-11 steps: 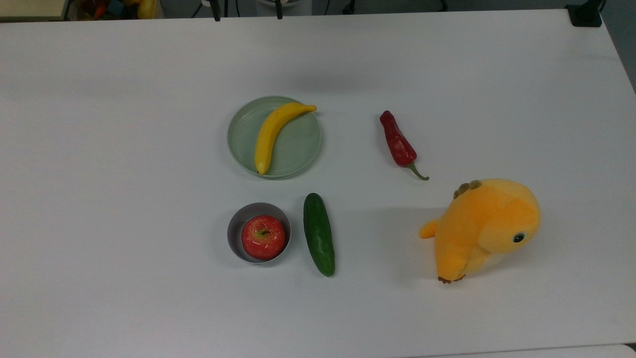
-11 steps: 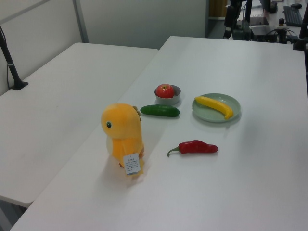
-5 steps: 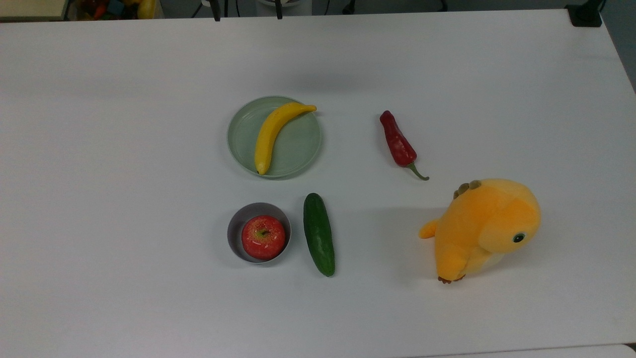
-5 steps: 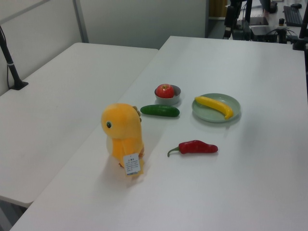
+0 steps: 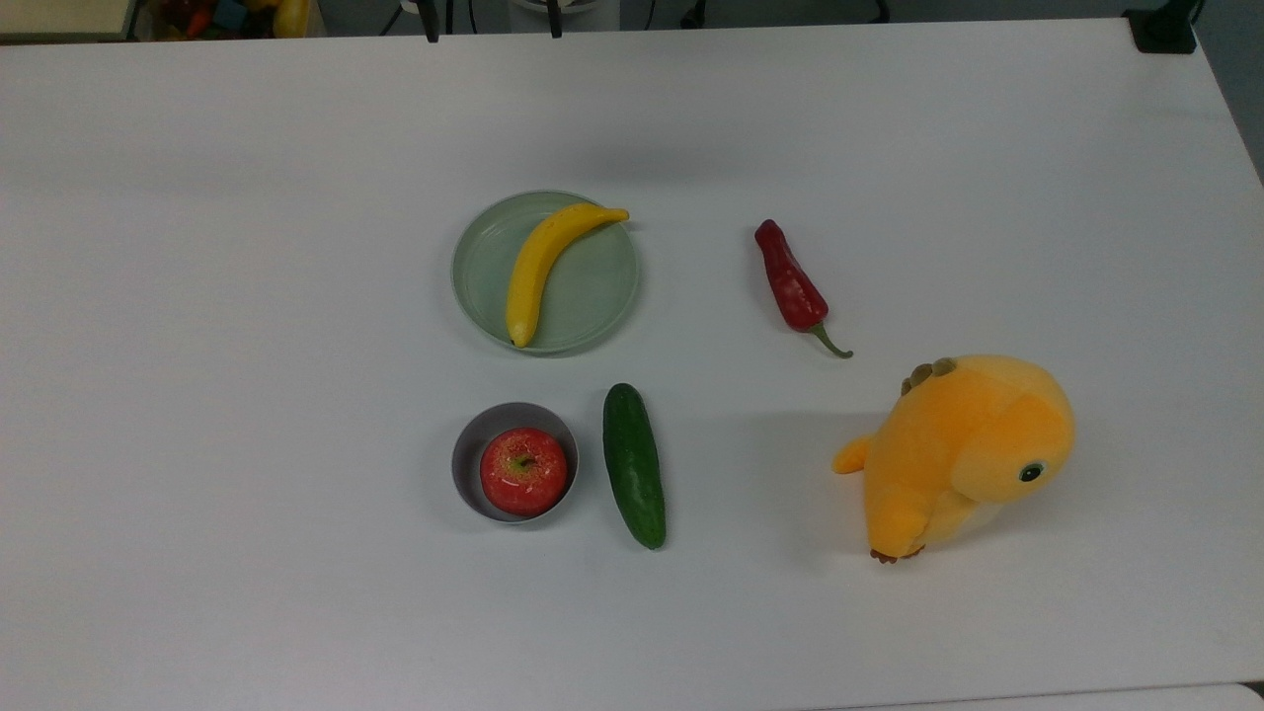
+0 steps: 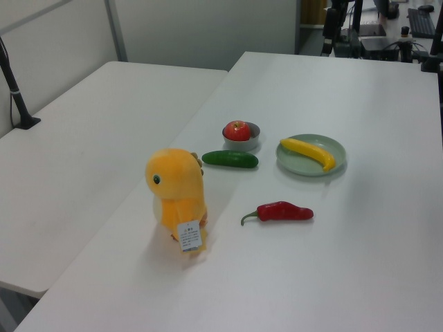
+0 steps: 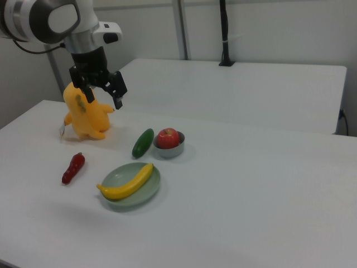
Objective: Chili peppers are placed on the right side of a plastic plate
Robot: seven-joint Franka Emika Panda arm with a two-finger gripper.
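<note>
Chili (image 5: 790, 282) lies on bare table (image 5: 296, 592), well apart from the plate (image 5: 591, 286), on the top view's right, stem toward the plush (image 5: 963, 454). Banana (image 5: 541, 265) crosses the plate. Gripper (image 7: 104, 95), jaws spread and holding nothing, hangs above the table in the right view.

banana (image 5: 541, 269) on plate (image 5: 598, 296) | chili (image 5: 789, 280) at the top view's right | apple (image 5: 523, 471) in bowl (image 5: 470, 434)

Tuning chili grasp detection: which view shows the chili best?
Top view: the chili lies unobstructed, body and stem outlined against the table. Left view shows it side-on, stem visible; right view shows it foreshortened.
</note>
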